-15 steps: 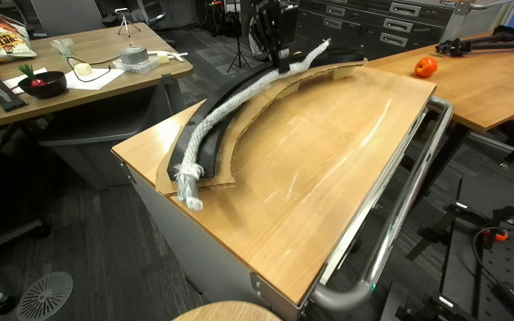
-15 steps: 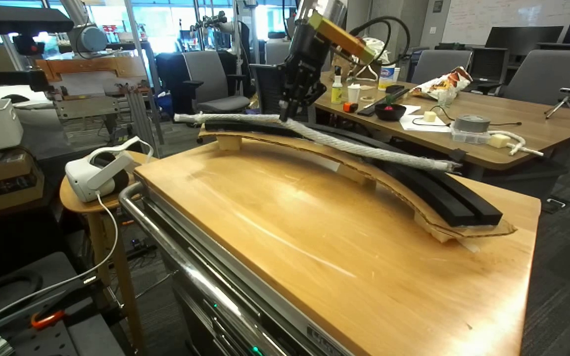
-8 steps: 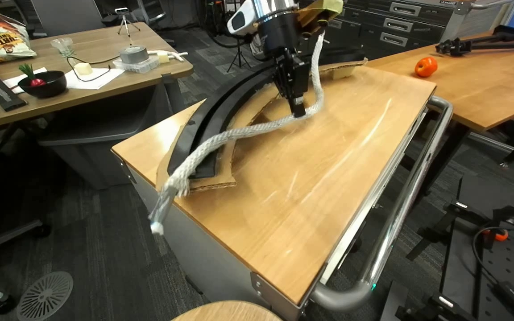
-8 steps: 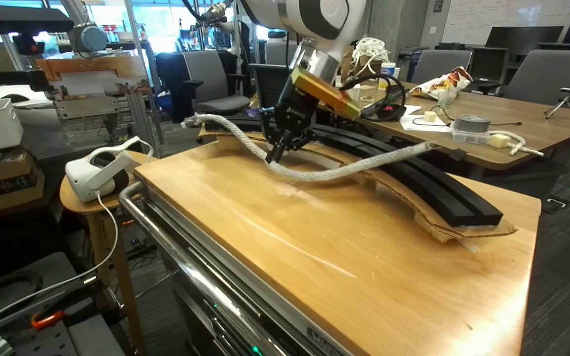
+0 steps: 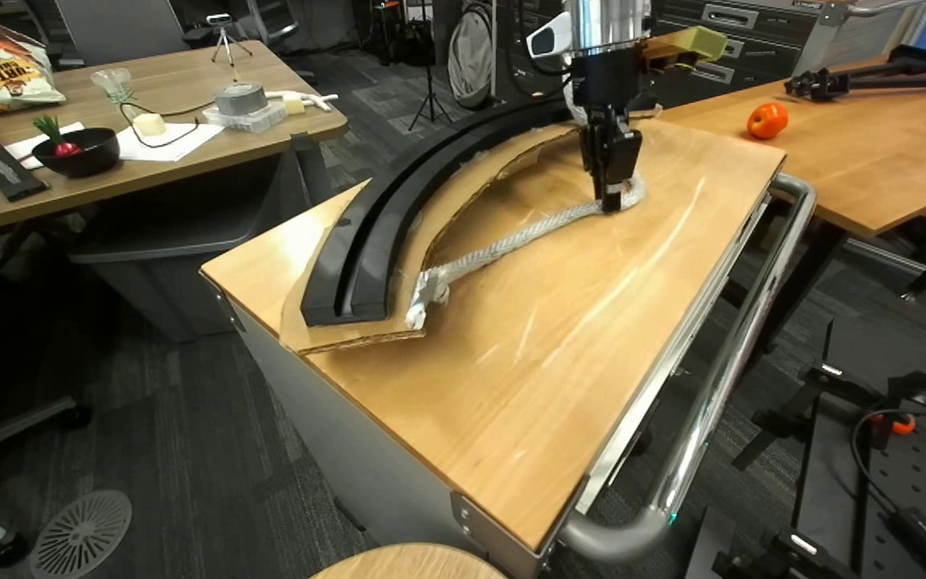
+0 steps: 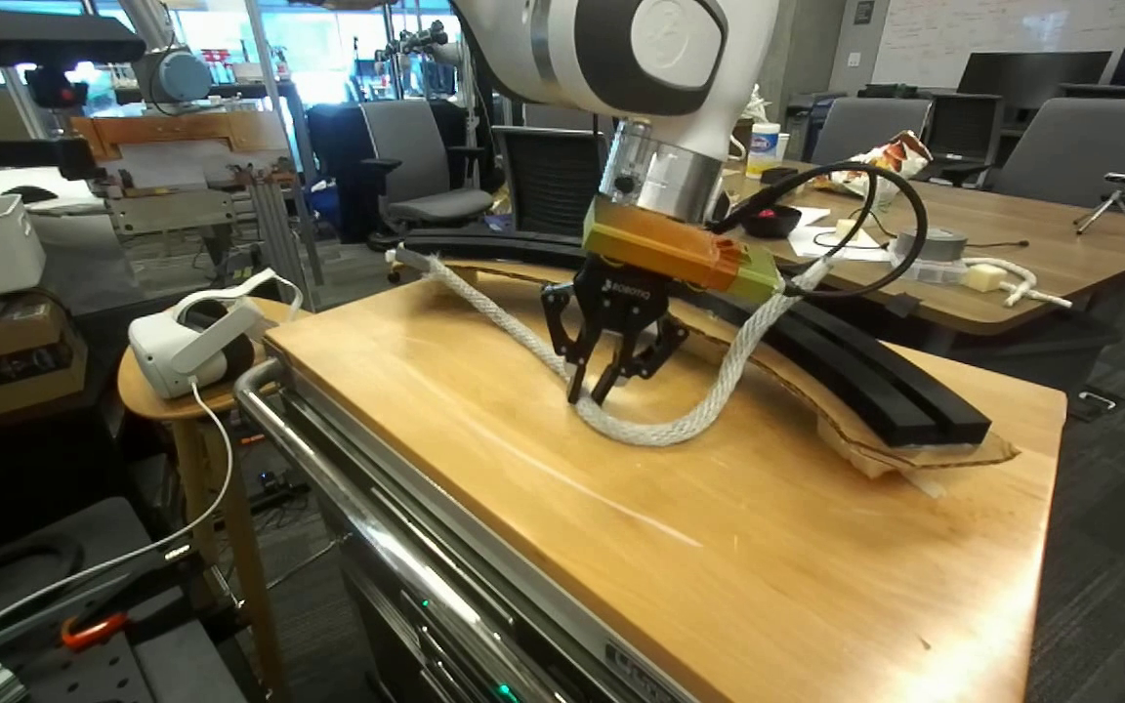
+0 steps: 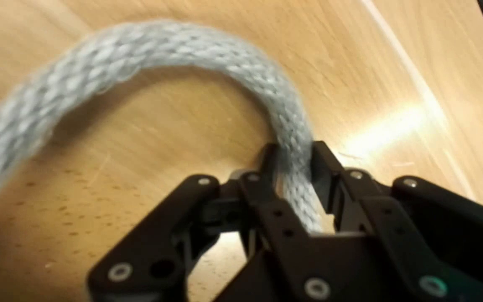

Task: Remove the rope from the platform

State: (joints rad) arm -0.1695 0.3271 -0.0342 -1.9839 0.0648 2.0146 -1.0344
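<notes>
A second ago the rope [image 6: 655, 434] ran along the curved black platform [image 5: 409, 193]. Now the gripper [image 6: 588, 394] has tugged it off to the side, so it droops in a bend over the wooden surface [image 6: 768, 547]. That makes the job look nearly done, I think, but the grey taped end [image 5: 424, 293] is right by the edge of the cardboard [image 5: 370, 332] under the platform, and I can't tell if it touches. In an exterior view the gripper hides most of the other end [image 5: 575, 108]; in an exterior view you can see that end sticking up beside the orange box [image 6: 670, 249] above the gripper. The wrist view shows no platform, but it shows the gripper letting go of the rope between its two fingers [image 7: 325, 167].
</notes>
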